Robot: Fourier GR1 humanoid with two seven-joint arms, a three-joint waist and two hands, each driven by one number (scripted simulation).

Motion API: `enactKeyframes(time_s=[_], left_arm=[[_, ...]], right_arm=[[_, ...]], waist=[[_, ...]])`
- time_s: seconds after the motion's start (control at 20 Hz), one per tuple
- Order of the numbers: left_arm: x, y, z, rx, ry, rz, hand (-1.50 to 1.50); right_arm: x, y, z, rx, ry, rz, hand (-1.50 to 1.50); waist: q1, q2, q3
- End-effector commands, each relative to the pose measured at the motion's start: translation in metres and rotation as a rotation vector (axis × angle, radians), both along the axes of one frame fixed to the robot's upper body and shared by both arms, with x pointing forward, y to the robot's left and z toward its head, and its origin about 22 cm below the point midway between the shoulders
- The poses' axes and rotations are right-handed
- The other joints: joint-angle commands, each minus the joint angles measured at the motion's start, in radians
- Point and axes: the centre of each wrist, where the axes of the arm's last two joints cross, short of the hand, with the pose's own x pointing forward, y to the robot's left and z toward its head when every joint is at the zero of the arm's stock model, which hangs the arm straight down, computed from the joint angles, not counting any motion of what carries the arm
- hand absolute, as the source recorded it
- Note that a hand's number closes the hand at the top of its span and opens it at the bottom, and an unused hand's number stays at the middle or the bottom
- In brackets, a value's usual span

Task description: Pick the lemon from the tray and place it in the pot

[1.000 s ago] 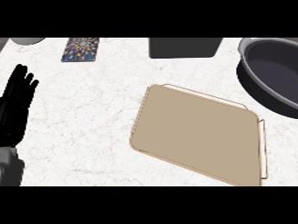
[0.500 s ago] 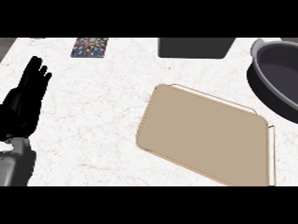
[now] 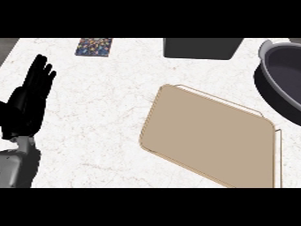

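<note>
— Tray (image 3: 211, 137) first, since everything else sits around it: tan, flat, lying askew on the white desk (image 3: 107, 110). Can you spot the lemon on it?

— No. From where I stand its whole top shows bare, and I can't find the lemon anywhere on the desk either. I can't tell where it is.

— And the pot (image 3: 289, 84)?

— Just beyond the tray's far right corner, dark grey, mouth up, partly cut off at the edge. Close to the tray, I'd guess, so the carry would be short.

— What about the left hand (image 3: 29, 101)?

— Well to the left of the tray, upright, its fingers (image 3: 40, 73) straight and slightly apart, holding nothing. It looks parked, resting clear of the work.

— The right hand?

— Doesn't show at all, so I can't speak for it.

— Anything else?

— A dark box (image 3: 201, 47) beyond the tray's far edge, and a small patterned card (image 3: 94, 47) off to the far left of it. Neither seems to matter here.
</note>
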Motion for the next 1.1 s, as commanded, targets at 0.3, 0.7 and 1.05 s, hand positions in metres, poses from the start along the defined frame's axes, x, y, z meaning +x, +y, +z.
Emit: enactKeyframes(time_s=[0.3, 0.7, 1.05], left_arm=[[0.013, 0.002, 0.008, -0.013, -0.002, -0.015, 0.0], [0.011, -0.006, 0.008, -0.003, -0.017, -0.024, 0.0], [0.001, 0.0, -0.001, 0.001, -0.004, -0.024, 0.0]], right_arm=[[0.044, 0.018, -0.033, -0.018, 0.138, -0.001, 1.5], [0.048, 0.03, -0.06, 0.082, 0.386, 0.149, -1.5], [0.049, 0.027, -0.058, 0.476, 0.34, 0.239, -1.5]], waist=[[0.011, 0.007, 0.001], [0.017, 0.012, 0.003], [0.014, 0.01, 0.005]])
